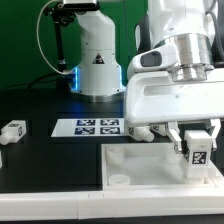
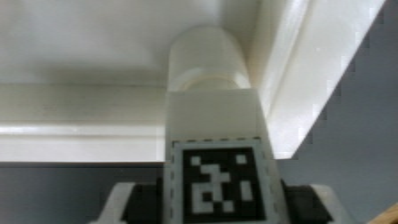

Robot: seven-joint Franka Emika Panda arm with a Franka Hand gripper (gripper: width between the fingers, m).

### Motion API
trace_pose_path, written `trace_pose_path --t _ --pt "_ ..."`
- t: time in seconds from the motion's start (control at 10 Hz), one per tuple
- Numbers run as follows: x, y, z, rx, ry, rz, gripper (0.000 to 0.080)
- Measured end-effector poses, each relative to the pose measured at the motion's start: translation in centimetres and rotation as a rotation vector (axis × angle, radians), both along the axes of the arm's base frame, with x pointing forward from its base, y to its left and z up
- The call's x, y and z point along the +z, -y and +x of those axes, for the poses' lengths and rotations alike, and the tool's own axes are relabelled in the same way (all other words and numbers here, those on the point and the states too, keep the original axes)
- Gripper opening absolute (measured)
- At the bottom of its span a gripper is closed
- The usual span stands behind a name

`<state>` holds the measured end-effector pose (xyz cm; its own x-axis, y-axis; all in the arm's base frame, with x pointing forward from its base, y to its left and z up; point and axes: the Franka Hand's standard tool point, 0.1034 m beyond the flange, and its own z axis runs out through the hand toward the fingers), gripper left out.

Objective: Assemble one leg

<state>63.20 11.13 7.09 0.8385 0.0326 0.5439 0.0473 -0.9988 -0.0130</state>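
Wrist view crops the end effector, clamped on the leg.

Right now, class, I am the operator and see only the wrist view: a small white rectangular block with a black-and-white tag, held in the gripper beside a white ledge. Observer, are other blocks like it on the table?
Observer: Yes. A spare leg, another small white tagged block, lies alone on the black table, far toward the exterior view's left.
Operator: What is the white ledge?
Observer: The edge of a large flat white square panel; the gripper holds your leg over its end at the exterior view's right.
Operator: What lies between the spare and me?
Observer: The thin flat white marker board, lying on the table.
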Motion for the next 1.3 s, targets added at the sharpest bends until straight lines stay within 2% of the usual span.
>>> trace_pose_path --t 0.2,0.3,0.4,0.5,0.6,0.7,0.8,1.0,1.1,1.3 --pt "0.0 0.0 0.0 0.000 0.001 0.000 0.0284" --pt "0.0 0.0 0.0 0.000 0.000 0.000 0.0356" --pt "-0.1 0.0 -0.1 0.001 -0.012 0.000 0.0356" --pt "-0.1 0.0 -0.1 0.001 -0.042 0.003 0.0537" --pt "0.6 0.5 0.1 0.003 -0.063 0.003 0.0537" --pt "1.0 0.4 -0.1 0.000 -0.115 0.013 0.0630" --pt "1.1 -0.1 -0.2 -0.002 -0.247 0.031 0.0644" --pt "1.6 0.1 0.4 -0.010 -0.404 0.048 0.0649" --pt "1.5 -0.2 0.2 -0.016 -0.492 0.054 0.0649" --pt "1.0 -0.5 0.5 -0.012 -0.529 0.053 0.0649"
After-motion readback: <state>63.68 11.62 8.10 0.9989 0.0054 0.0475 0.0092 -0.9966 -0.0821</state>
